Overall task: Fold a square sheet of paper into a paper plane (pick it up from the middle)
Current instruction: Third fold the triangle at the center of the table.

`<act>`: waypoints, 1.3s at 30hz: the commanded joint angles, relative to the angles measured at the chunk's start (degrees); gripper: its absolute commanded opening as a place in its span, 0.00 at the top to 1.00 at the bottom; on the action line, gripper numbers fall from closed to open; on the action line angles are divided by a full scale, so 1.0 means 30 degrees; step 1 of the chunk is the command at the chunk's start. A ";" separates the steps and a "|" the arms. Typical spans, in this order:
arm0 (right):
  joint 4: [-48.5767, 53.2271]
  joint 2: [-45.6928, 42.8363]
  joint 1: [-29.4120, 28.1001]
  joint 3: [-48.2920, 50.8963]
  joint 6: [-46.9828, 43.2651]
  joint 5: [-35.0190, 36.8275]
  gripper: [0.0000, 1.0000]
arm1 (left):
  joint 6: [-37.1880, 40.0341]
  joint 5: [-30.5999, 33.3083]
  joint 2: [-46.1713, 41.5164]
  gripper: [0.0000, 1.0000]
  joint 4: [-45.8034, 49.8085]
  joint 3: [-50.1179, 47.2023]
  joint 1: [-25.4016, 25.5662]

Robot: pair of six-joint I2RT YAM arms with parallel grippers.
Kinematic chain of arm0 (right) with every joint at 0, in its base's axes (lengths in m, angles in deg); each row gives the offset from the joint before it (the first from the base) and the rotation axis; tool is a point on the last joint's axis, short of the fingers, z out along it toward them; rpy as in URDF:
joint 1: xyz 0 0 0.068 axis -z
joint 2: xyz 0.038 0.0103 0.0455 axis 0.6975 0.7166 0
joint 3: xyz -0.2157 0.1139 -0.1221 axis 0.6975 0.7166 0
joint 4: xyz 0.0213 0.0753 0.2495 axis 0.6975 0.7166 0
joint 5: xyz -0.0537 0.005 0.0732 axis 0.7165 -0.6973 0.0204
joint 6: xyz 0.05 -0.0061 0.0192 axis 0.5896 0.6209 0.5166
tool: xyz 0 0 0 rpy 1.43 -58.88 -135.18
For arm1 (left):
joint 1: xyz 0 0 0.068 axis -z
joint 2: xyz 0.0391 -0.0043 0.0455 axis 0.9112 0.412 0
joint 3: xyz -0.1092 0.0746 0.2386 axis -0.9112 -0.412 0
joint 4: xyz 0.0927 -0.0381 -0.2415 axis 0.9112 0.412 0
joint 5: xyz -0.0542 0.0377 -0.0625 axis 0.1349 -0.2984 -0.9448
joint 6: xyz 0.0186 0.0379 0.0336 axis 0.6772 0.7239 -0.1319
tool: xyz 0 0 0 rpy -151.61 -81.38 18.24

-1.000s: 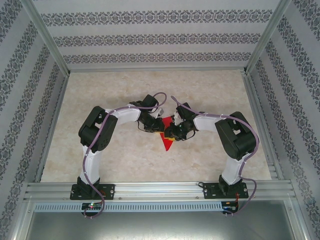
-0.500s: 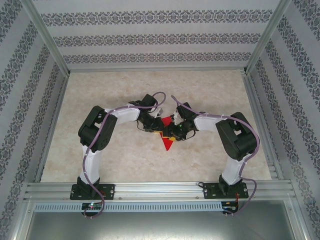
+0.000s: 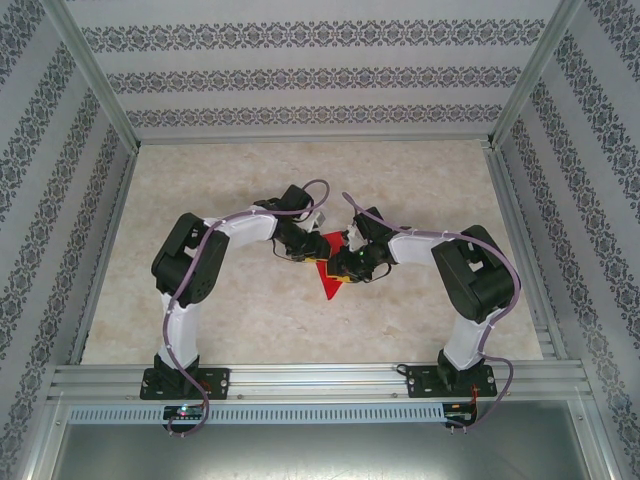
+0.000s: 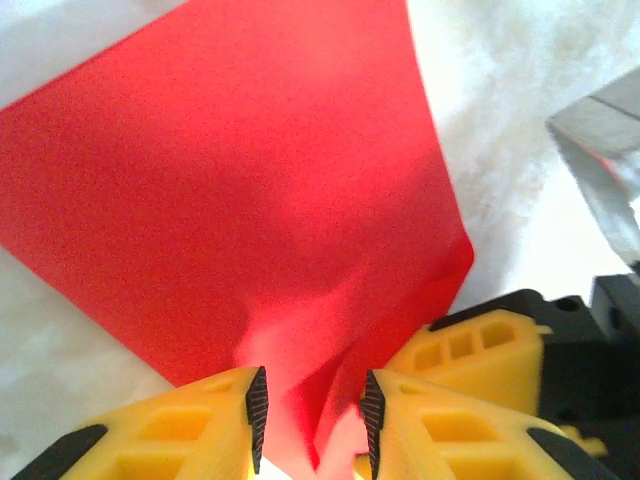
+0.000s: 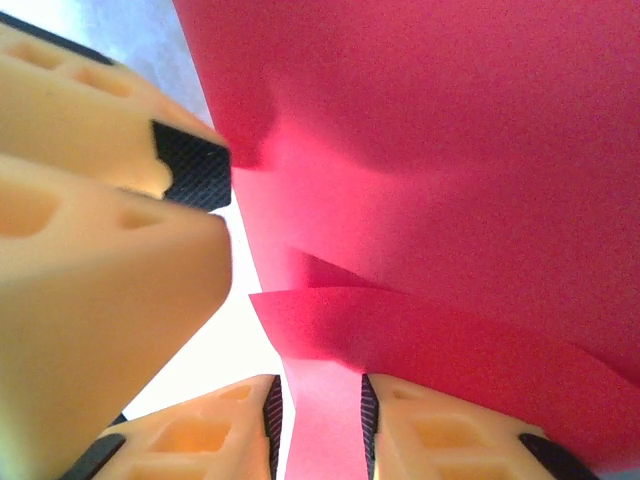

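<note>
The red paper (image 3: 328, 281) lies mid-table, its visible part a triangle pointing toward the near edge. Both grippers meet over its middle. My left gripper (image 3: 312, 251) comes in from the left. In the left wrist view its jaws (image 4: 310, 390) stand a narrow gap apart, with a raised buckle of the paper (image 4: 250, 170) running between the pads. My right gripper (image 3: 342, 263) comes in from the right. Its pads (image 5: 318, 400) are also slightly apart, astride a strip of the paper (image 5: 450, 150), where overlapping folded layers show. Each wrist view shows the other gripper's yellow fingers (image 4: 470, 345) (image 5: 100, 220) close alongside.
The pale marbled tabletop (image 3: 220, 310) spreads around the arms. Aluminium rails (image 3: 300, 380) edge it in front and along the sides, and patterned walls (image 3: 300, 75) close it in. The two grippers are almost touching each other.
The left arm has shifted a little to the left, and the paper's near tip has moved slightly left with it. The grippers stay together over the paper.
</note>
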 commanded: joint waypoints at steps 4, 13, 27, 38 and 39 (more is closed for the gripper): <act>-0.0508 0.0298 -0.0156 0.0281 0.0091 0.0422 0.78 | -0.0184 -0.0866 -0.1256 0.64 0.0545 -0.0642 0.0101; -0.0652 0.0311 -0.0185 0.0229 0.0161 0.0376 0.85 | 0.0233 -0.0632 -0.1105 0.65 0.0702 -0.1338 0.0109; -0.0767 0.0339 -0.0185 0.0434 0.0165 0.0390 0.88 | -0.0007 -0.1612 -0.0268 0.72 0.0156 -0.1618 0.0108; -0.0799 0.0342 -0.0200 0.0435 0.0135 0.0354 0.88 | -0.0096 -0.1973 0.0083 0.74 -0.0106 -0.1567 0.0161; -0.0808 0.0340 -0.0207 0.0459 0.0135 0.0324 0.88 | -0.0093 -0.1990 0.0156 0.75 -0.0091 -0.1532 0.0160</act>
